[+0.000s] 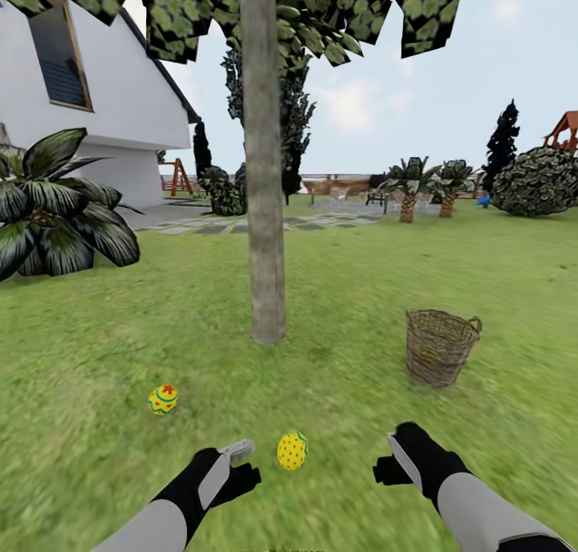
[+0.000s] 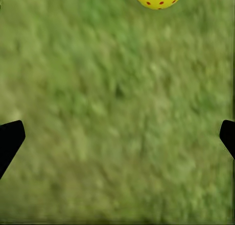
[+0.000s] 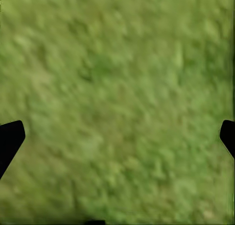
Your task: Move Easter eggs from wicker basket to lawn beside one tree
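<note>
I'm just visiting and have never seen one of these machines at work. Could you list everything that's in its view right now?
Easter eggs: two, yellow with red dots and stripes; one on the grass left of the trunk, one on the grass between the two grippers.
Tree: one, grey-brown bare trunk, green leaves overhead, centre.
Wicker basket: one, brown, upright on the grass right of the tree; its contents cannot be made out.
Lawn: green, patchy, all around.
House: one, white, far left.
Palms: one large at left, two small far off.
Round bush: one, dark green, far right.
Left gripper: black and grey, open, low over grass.
Right gripper: black and grey, open, low over grass.
</note>
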